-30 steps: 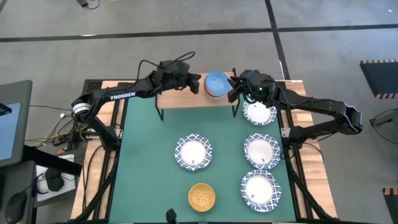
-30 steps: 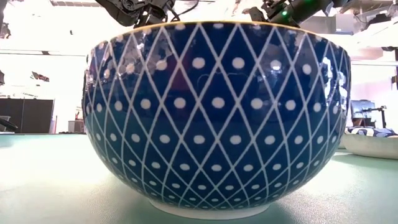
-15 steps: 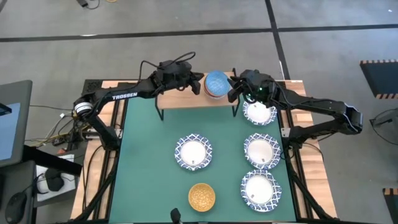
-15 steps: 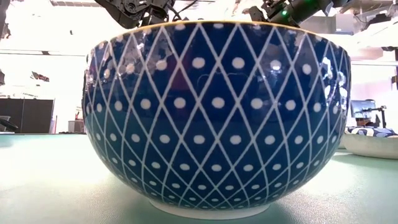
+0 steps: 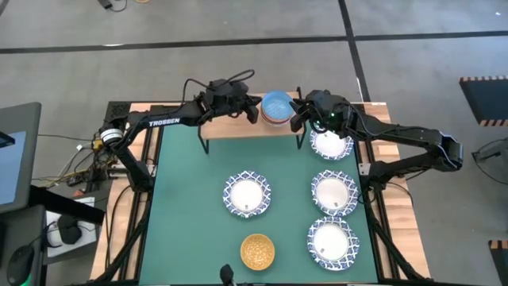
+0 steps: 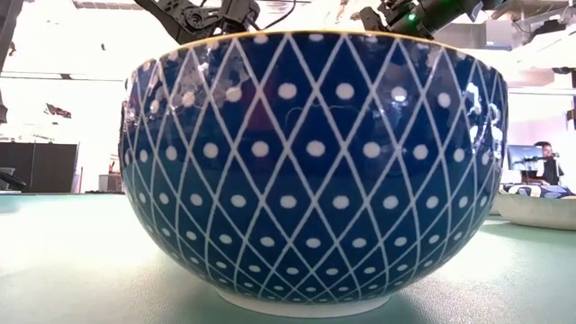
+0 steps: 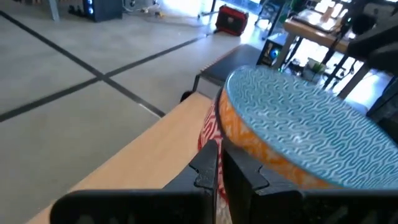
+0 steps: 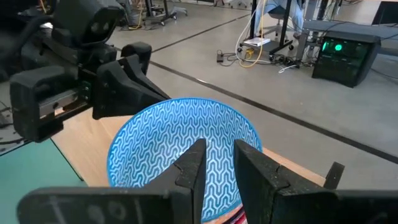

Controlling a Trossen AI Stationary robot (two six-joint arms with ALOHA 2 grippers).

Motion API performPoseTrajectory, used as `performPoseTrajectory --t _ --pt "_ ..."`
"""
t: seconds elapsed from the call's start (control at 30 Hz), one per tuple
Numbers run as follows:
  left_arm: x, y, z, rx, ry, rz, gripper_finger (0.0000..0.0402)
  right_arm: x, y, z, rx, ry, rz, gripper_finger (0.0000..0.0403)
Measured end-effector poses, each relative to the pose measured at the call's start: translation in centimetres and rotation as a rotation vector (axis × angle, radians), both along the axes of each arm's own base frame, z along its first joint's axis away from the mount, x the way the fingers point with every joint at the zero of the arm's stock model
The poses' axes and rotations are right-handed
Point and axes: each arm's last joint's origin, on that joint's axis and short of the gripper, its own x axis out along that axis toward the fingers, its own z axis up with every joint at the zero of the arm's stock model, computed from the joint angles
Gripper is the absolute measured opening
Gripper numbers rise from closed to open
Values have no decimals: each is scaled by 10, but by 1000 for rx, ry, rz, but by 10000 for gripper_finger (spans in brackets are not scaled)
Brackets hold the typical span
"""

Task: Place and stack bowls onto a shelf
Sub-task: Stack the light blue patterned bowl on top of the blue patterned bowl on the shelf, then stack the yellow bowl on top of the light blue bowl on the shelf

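A stack of small bowls stands on the shelf's wooden plank (image 5: pixel 226 125) at the table's far edge. The light-blue bowl (image 5: pixel 275 105) is on top, with an orange bowl (image 7: pixel 249 140) and a red bowl (image 7: pixel 208 132) under it. My left gripper (image 5: pixel 254 107) is shut at the stack's left side. My right gripper (image 5: pixel 297 113) is at the stack's right side. Its fingers (image 8: pixel 193 163) are a little apart over the light-blue bowl's near rim (image 8: pixel 219 186). My left gripper's shut fingertips (image 7: pixel 211 163) lie against the stack's side, on the red and orange bowls just under the light-blue bowl's rim. They come level from the table's left. The stack stands upright on the plank. I cannot tell whether my right gripper touches the light-blue bowl.
Four white bowls with blue lattice rims sit on the green table: one at the centre (image 5: pixel 247 195) and three in a row on the right (image 5: pixel 332 144) (image 5: pixel 333 192) (image 5: pixel 333 242). A yellow bowl (image 5: pixel 257 251) sits near the front. A blue lattice bowl wall (image 6: pixel 315 171) fills the low view.
My left gripper has gone toward the table's right edge, along the shelf, up to the stack's side. My right gripper has kept still.
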Motion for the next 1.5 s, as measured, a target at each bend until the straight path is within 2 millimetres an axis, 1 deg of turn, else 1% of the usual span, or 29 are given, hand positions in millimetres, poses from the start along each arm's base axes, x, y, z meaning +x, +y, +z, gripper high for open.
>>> performPoseTrajectory --t 0.17,0.3,0.53,0.63,0.73,0.9,1.03,1.1,1.17,1.3,1.37,1.43,1.5 --pt "0 0 -7 -28 49 -1 6 0 -1 0 -5 5 -3 107" --pt "0 0 -7 -27 49 1 6 0 -1 0 -17 19 2 107" --pt "0 -1 -9 -37 66 1 6 13 1 -14 -15 92 69 107" --pt "0 -2 -11 -47 81 -1 6 18 3 -17 -16 98 89 107" --pt "-3 -4 -7 -57 78 -5 6 19 6 -17 -27 106 103 107" --pt "-11 -8 6 -56 64 1 6 18 6 -17 -74 153 107 107" --pt "-22 -14 19 -54 79 2 6 18 4 -17 -84 156 104 107" --pt "-30 -19 27 -52 99 -15 6 16 5 -13 -77 126 99 107" --pt "-39 -28 35 -34 130 -72 6 13 7 -6 -66 65 95 107" --pt "-56 -52 50 -31 202 -163 6 5 12 9 -48 -16 132 107" --pt "-61 -65 50 -58 251 -198 6 1 14 19 -59 -52 149 108" --pt "-60 -78 47 -78 292 -230 6 -4 16 29 -73 -88 151 113" --pt "-56 -92 40 -90 326 -266 9 -7 17 35 -81 -107 153 120"
